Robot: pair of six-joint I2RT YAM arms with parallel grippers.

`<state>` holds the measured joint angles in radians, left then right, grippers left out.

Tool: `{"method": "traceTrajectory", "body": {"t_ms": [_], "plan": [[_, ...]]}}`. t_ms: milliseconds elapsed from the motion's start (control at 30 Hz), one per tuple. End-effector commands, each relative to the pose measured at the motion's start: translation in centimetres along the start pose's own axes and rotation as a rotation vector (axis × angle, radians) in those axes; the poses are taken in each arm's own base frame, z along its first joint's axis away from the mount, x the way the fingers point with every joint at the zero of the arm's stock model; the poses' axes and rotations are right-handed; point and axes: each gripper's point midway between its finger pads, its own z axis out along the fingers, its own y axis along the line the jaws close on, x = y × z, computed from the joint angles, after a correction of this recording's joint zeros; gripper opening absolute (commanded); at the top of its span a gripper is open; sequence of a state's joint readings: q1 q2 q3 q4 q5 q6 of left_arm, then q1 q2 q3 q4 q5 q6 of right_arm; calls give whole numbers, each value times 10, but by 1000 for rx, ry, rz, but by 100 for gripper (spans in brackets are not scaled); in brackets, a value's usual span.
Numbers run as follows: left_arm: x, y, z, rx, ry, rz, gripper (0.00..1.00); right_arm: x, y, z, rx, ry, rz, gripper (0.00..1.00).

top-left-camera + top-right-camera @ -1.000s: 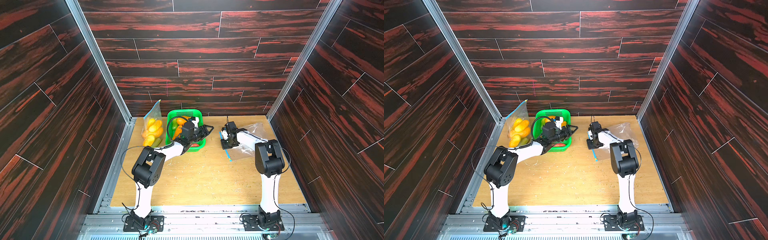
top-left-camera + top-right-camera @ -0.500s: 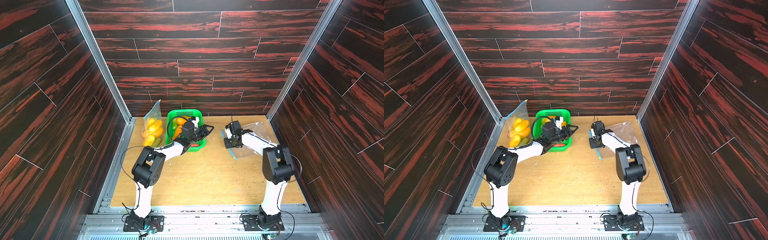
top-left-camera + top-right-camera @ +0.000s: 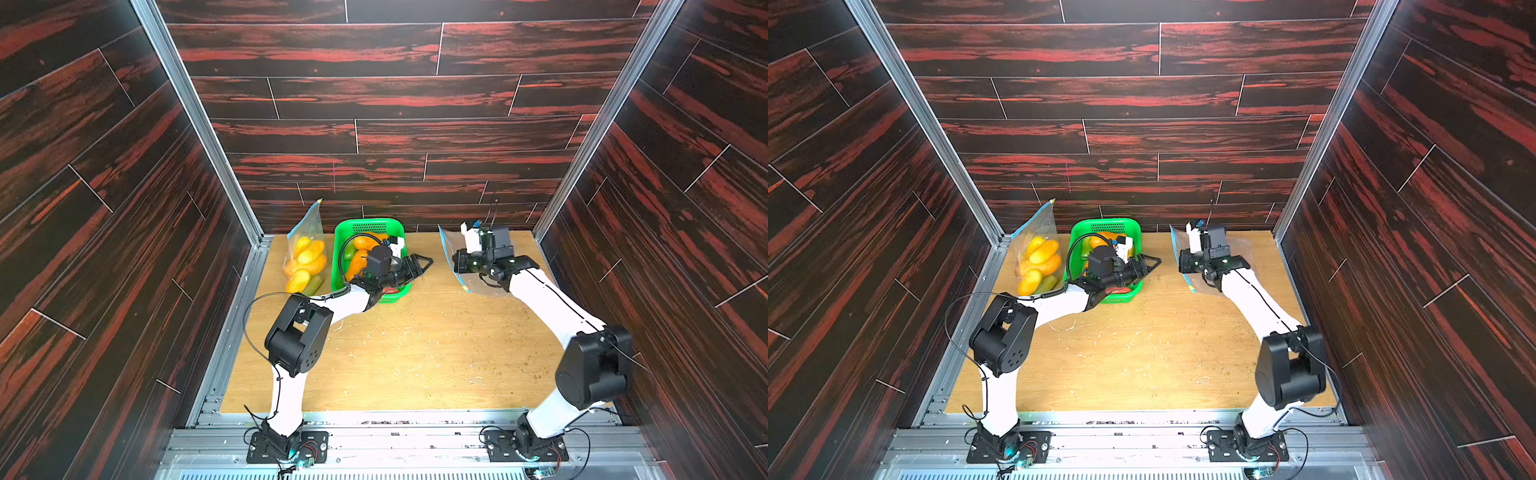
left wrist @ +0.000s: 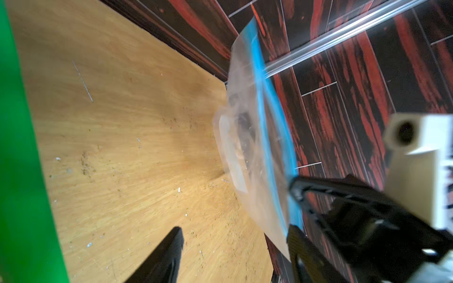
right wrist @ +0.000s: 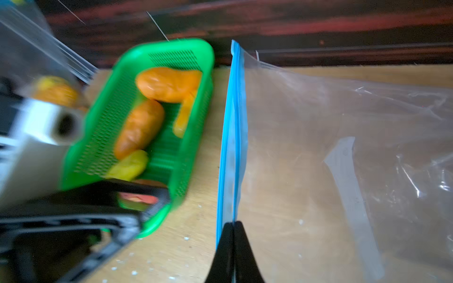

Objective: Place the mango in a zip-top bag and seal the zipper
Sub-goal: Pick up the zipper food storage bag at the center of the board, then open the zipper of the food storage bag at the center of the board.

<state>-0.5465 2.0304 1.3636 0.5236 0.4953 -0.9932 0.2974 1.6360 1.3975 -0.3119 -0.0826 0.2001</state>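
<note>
One crinkled clear plastic bag (image 5: 331, 110), blue zipper (image 5: 231, 147) pinched by right hand (image 5: 232, 224).

Grn basket (image 3: 368, 227) on wood tbl (image 3: 415, 353)

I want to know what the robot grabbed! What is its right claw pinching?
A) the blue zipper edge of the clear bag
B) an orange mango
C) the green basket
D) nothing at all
A: in the right wrist view the right gripper is shut on the blue zipper strip of the clear zip-top bag.
</note>
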Motion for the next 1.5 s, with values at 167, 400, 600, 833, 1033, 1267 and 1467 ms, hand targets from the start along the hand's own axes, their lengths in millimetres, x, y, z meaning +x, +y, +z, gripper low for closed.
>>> {"method": "traceTrajectory", "body": {"t_ms": [167, 400, 600, 833, 1033, 1267, 1467], "plan": [[-12, -51, -8, 111, -45, 80, 73, -6, 21, -9, -114, -17, 48, 0], [-8, -50, 1, 96, -30, 99, 77, -10, 28, -17, -146, -31, 47, 0], [-12, -58, -1, 124, -59, 100, 77, -8, 26, -18, -136, -30, 44, 0], [-9, -59, 12, 76, -26, 158, 76, -3, 31, -16, -172, -22, 11, 0], [-1, -45, 21, -1, 7, 190, 66, -2, 19, -18, -129, -42, 31, 0], [2, -39, 25, 5, 7, 166, 61, -15, 20, -25, -166, -83, 81, 0], [2, -36, 30, 8, 13, 152, 55, -12, 25, -24, -196, -74, 92, 0]]}}
